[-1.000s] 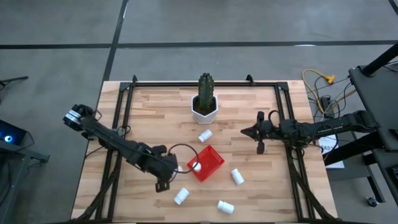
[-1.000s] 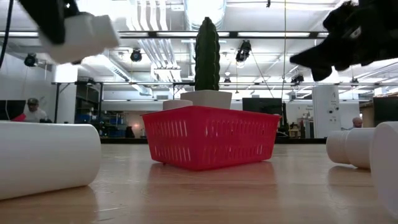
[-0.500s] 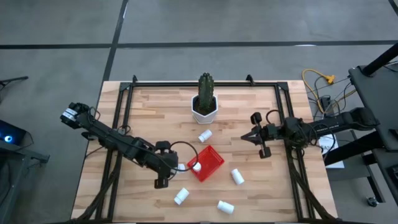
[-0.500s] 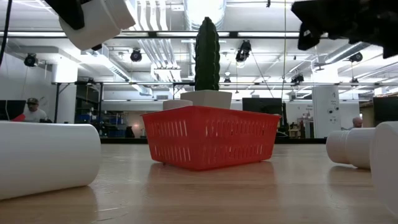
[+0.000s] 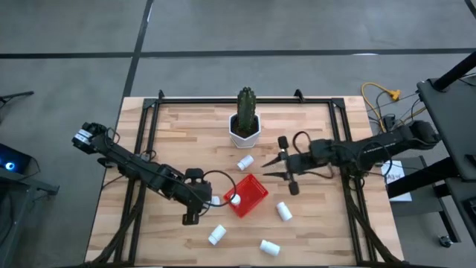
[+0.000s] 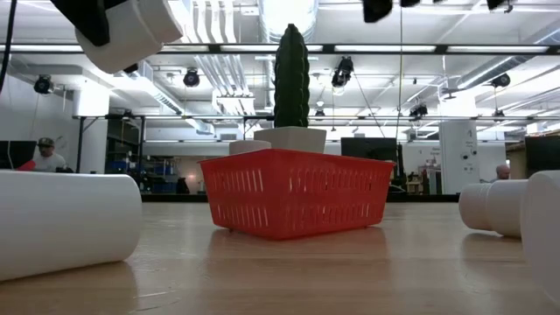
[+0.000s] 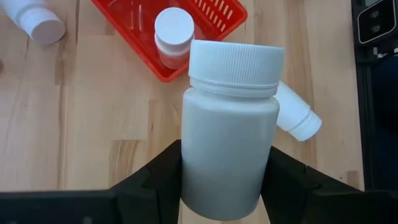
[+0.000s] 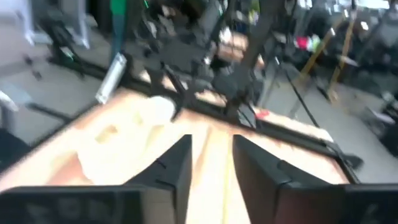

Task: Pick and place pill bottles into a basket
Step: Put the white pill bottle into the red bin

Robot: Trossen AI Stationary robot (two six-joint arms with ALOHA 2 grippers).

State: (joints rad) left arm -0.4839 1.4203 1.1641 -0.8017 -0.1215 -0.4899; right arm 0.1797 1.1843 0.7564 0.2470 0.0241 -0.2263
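My left gripper [image 5: 210, 200] is shut on a white pill bottle [image 7: 229, 137] just left of the red basket [image 5: 251, 195], above the table; the low view shows the bottle high up [image 6: 131, 31]. One bottle [image 5: 235, 199] stands in the basket. Other bottles lie on the table: one near the cactus pot [image 5: 245, 161], one right of the basket [image 5: 284, 211], and two toward the near edge [image 5: 216, 235] [image 5: 269, 247]. My right gripper [image 5: 266, 164] is open and empty, in the air right of the bottle near the pot. My left gripper pinches the bottle's lower body [image 7: 225, 186] between its two fingers [image 7: 158, 177], one on each side. The bottle's cap [image 7: 235, 59] points ahead of the fingers, toward the basket. The bottle is lifted clear of the table and tilted.
A white hexagonal pot with a tall cactus [image 5: 244, 126] stands at the far middle of the table. Black rails [image 5: 149, 141] run along the table's left, right and far sides. People show far off in the room behind.
My left gripper has risen a little with the bottle and edged toward the basket. My right gripper has gone toward the table's left, toward the bottle near the cactus pot, and has turned about its own axis.
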